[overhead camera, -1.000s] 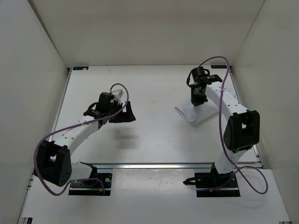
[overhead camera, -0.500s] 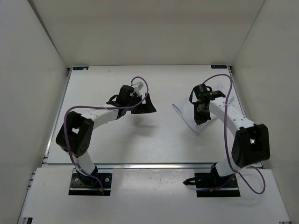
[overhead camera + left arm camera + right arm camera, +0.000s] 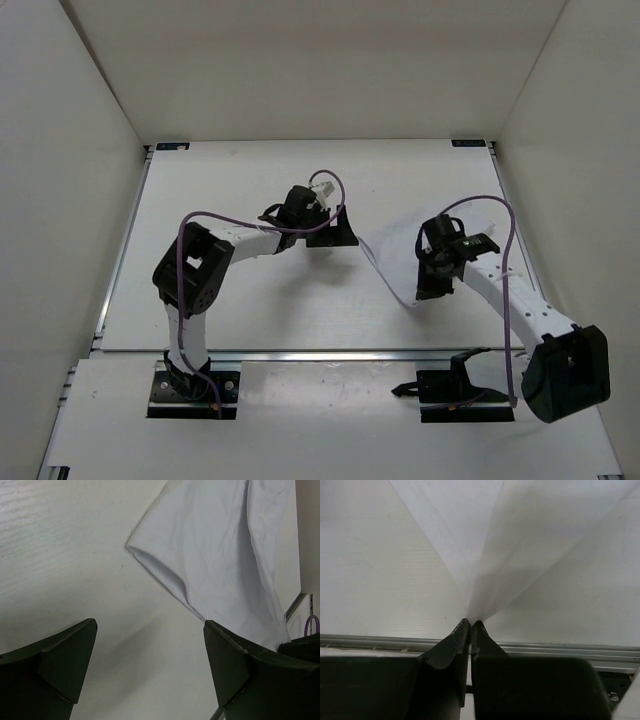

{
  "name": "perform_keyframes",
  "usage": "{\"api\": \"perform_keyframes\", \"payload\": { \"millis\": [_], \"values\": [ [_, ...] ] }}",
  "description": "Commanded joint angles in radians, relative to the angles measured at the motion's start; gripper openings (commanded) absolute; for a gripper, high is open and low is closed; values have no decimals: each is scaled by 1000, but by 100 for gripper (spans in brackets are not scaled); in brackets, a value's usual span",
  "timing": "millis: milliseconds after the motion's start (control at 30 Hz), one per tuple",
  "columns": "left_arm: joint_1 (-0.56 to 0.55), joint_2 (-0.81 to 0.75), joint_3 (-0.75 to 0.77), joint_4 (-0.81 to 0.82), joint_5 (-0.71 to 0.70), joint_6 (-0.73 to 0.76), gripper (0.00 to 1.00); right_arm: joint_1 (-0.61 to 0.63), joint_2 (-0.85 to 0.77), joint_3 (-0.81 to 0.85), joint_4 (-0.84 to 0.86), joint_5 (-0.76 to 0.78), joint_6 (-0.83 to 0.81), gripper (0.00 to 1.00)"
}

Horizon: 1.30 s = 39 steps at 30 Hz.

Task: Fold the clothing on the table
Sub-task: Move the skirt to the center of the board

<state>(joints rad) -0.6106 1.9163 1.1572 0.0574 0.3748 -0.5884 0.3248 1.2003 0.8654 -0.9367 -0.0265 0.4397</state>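
Matte white table (image 3: 280, 310) bears soft, creased clothing (image 3: 220, 555), pinched by right jaws; left jaws spread.

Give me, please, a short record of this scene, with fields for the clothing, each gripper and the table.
clothing: white fabric, wrinkled, one end pinched, the rest fanning out over the table
right gripper: shut on the clothing
left gripper: open, holding nothing, near a corner of the clothing, not touching it
table: white, metal rail along the near edge
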Motion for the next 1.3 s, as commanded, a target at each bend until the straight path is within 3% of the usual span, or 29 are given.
{"api": "perform_keyframes", "payload": {
  "millis": [0, 467, 667, 867, 1000, 1067, 1100, 1267],
  "values": [
    [-21, 19, 56, 36, -30, -16, 99, -29, -108, -40, -25, -50, 33, 0],
    [-83, 185, 207, -11, -128, -51, 92, -35, -231, -98, -48, -118, 56, 0],
    [-90, 201, 199, -33, -131, -53, 68, -90, -211, -78, -57, -121, 16, 0],
    [-94, 205, 176, -45, -88, -39, 55, -98, -173, -55, -42, -125, -12, 0],
    [-107, 245, 219, -105, -60, -39, 33, -79, -145, -33, -31, -115, -19, 0],
    [-123, 247, 236, -123, -63, -34, 17, -87, -136, -28, -18, -122, -30, 0],
    [-124, 242, 237, -131, -63, -34, 2, -96, -125, -23, -7, -121, -33, 0],
    [-83, 159, 217, -206, -115, -39, 0, -158, -75, -20, 84, -145, -85, 0]
  ]
}}
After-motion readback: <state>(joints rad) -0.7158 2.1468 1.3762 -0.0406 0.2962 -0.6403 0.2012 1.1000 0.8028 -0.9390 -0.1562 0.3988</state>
